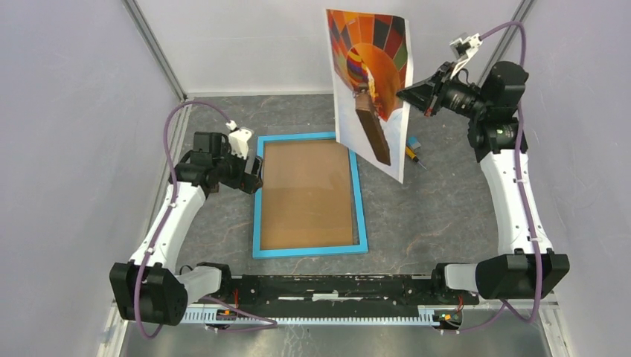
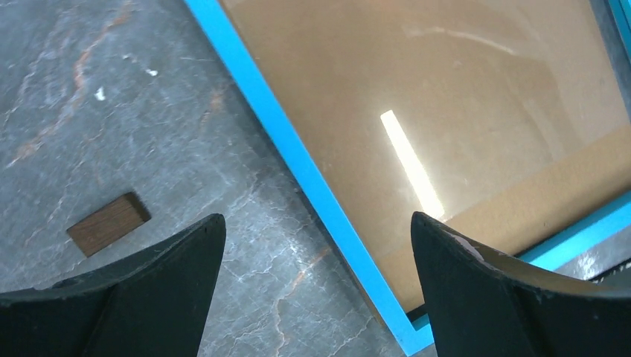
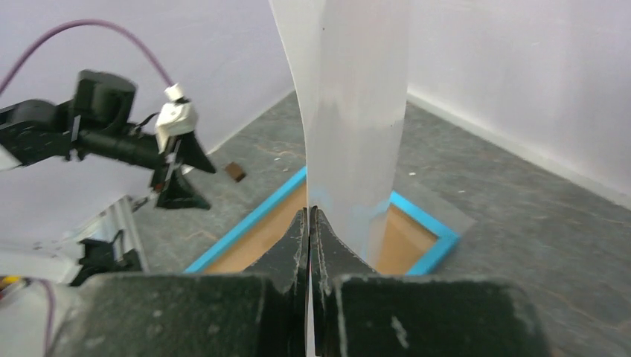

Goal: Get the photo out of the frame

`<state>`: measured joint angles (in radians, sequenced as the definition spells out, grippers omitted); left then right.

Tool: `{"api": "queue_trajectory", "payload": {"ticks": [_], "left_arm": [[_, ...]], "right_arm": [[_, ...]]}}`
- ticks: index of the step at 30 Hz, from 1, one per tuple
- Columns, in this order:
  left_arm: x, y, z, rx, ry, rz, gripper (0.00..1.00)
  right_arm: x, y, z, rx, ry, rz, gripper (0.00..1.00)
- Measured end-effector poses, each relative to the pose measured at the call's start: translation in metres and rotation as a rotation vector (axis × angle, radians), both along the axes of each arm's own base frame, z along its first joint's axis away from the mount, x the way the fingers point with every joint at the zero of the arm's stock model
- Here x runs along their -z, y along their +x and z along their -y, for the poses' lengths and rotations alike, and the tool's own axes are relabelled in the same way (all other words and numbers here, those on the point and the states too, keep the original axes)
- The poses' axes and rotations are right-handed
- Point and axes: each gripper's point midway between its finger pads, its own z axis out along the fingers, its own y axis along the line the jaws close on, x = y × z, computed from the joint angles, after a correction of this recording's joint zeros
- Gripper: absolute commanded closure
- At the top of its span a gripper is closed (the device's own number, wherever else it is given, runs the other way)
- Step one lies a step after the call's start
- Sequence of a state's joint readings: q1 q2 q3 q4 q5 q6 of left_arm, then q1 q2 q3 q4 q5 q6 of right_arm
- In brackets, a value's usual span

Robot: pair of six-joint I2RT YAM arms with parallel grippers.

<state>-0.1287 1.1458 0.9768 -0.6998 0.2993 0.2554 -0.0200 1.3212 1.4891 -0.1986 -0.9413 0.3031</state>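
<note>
The photo (image 1: pixel 372 82), a hot air balloon print, hangs upright in the air at the back right. My right gripper (image 1: pixel 405 95) is shut on its right edge. From the right wrist the photo's pale back (image 3: pixel 357 111) rises from the closed jaws of the right gripper (image 3: pixel 309 212). The frame (image 1: pixel 257 216) lies flat on the table, a blue border around a brown board. My left gripper (image 1: pixel 257 175) stands open at the frame's left edge. In the left wrist view the left gripper (image 2: pixel 316 219) straddles the blue border (image 2: pixel 290 149) near a corner and holds nothing.
A small brown wooden piece (image 2: pixel 108 222) lies on the grey table left of the frame. A small blue object (image 1: pixel 413 141) and a yellow-handled tool (image 1: pixel 413 156) lie behind the photo at the right. Pale walls close in the sides and back.
</note>
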Motion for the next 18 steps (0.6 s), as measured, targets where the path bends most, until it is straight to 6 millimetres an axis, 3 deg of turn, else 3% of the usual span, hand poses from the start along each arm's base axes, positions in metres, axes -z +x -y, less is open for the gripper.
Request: {"api": "queue_trajectory", "payload": {"ticks": [9,13,18], "left_arm": [[-0.009,0.029,-0.041,-0.236,-0.091,0.003,0.00],[-0.011,0.035,-0.055,-0.314,-0.143,0.000,0.00],[-0.013,0.036,-0.057,-0.343,-0.184,-0.008,0.00]], "right_arm": [[0.044,-0.035,-0.072,-0.232,0.115,-0.191,1.00],[0.043,-0.050,-0.098,-0.314,0.182,-0.242,1.00],[0.031,-0.062,-0.114,-0.379,0.285,-0.281,1.00]]}}
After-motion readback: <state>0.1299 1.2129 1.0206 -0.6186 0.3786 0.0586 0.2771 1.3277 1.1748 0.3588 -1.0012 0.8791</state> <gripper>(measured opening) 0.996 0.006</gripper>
